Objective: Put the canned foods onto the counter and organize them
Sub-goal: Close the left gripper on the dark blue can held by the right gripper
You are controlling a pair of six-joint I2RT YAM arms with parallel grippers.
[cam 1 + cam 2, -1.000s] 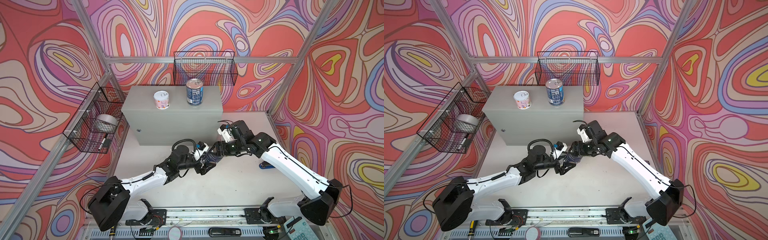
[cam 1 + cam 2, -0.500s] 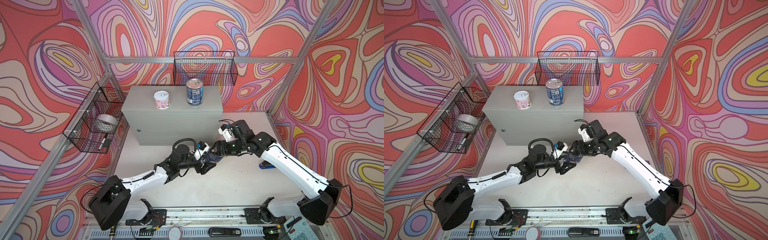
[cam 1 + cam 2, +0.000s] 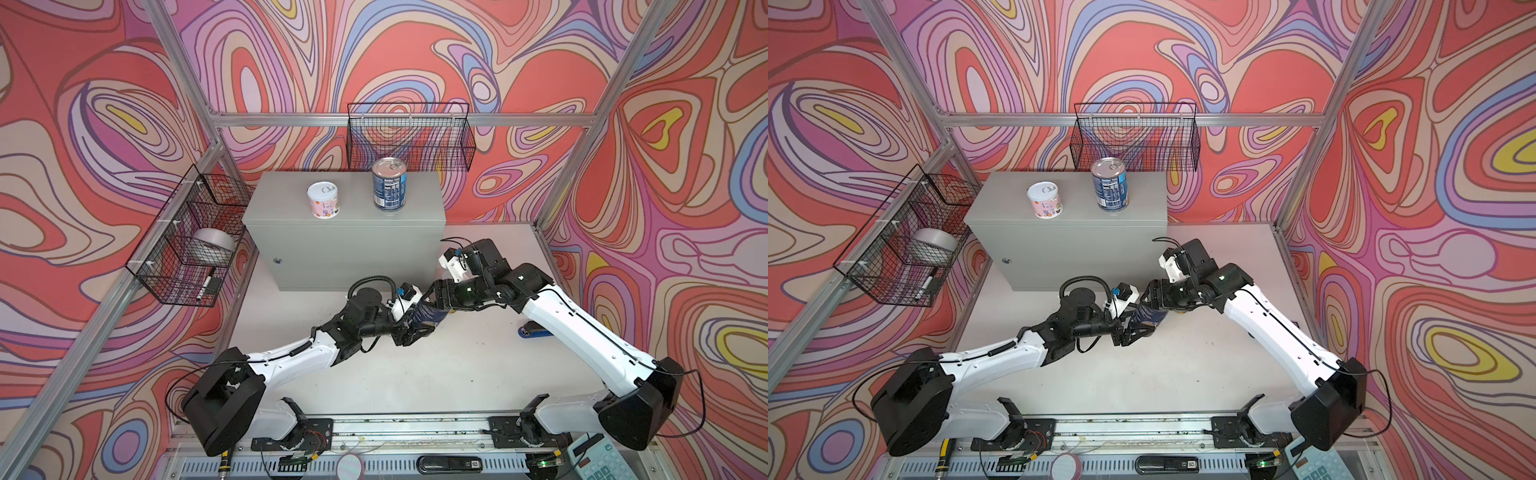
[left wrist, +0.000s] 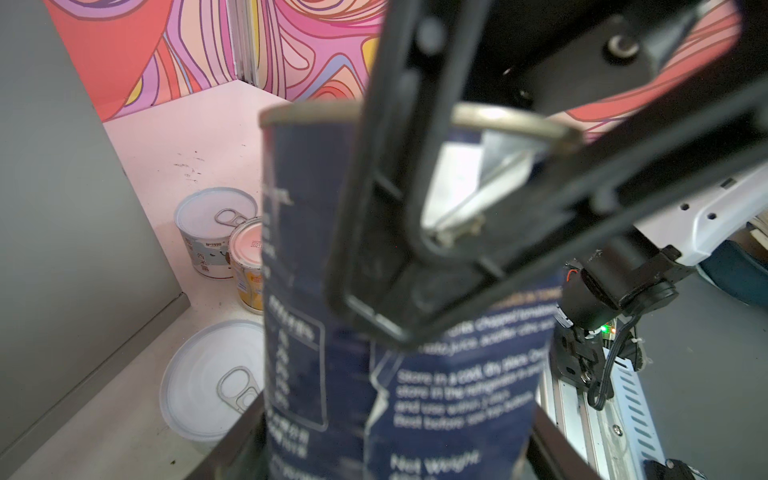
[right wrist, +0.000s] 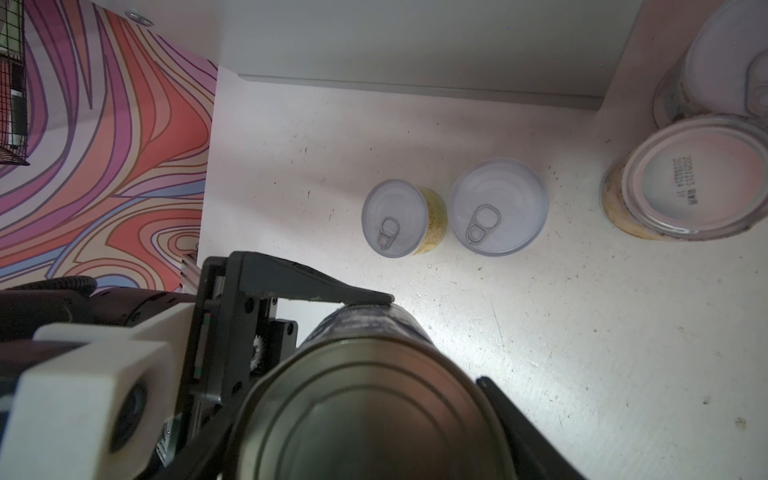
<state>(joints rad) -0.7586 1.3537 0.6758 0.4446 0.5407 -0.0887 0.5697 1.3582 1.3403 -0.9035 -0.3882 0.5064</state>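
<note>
A tall dark-blue can (image 3: 428,316) (image 3: 1148,318) hangs tilted above the white tabletop, gripped from both ends. My left gripper (image 3: 419,326) (image 4: 395,457) is shut on its lower body. My right gripper (image 3: 434,299) (image 5: 365,415) is shut round its other end. On the grey counter (image 3: 345,245) stand a short pink can (image 3: 323,200) and a second tall blue can (image 3: 389,184). The right wrist view shows a yellow can (image 5: 401,218), a pale-lidded can (image 5: 498,206), an upturned orange can (image 5: 685,178) and a white can (image 5: 727,70) on the tabletop by the counter; the arms hide them in both top views.
A black wire basket (image 3: 409,137) hangs behind the counter. Another basket (image 3: 183,249) on the left wall holds a grey tape roll (image 3: 212,249). A blue stapler (image 3: 532,332) lies under my right arm. A calculator (image 3: 594,457) sits at the front right corner.
My left gripper's jaws have closed onto the dark-blue can that the right gripper holds. Both arms have hardly moved.
</note>
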